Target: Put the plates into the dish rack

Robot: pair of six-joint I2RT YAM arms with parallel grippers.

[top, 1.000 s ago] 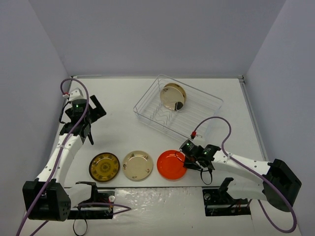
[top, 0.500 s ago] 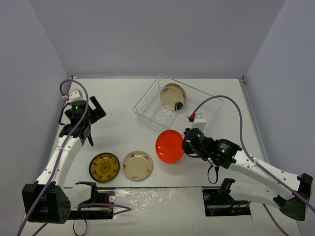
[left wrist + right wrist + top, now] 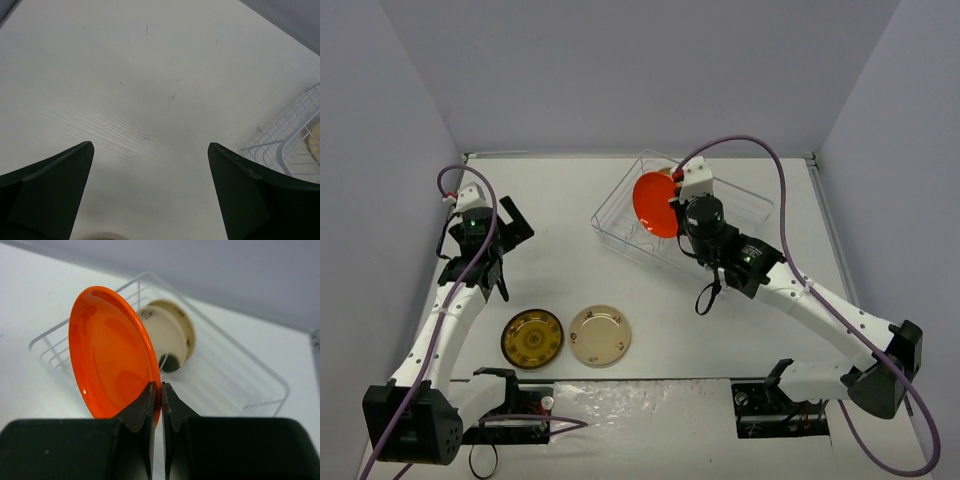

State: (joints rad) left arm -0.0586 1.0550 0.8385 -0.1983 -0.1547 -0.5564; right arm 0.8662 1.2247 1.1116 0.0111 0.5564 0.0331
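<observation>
Right gripper (image 3: 161,392) pinched the orange plate (image 3: 653,204) upright over the rack (image 3: 745,215) — a cream plate (image 3: 167,332) stood racked just behind, at 1 o'clock. Left gripper (image 3: 150,150) gaped wide — empty.

right arm (image 3: 802,296) extended, right fingers (image 3: 141,412) pinched (left fingers (image 3: 50,197) wide)

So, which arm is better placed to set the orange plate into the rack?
Right: the right gripper pinches the orange plate upright at the dish rack; the left gripper is open, far off.
</observation>
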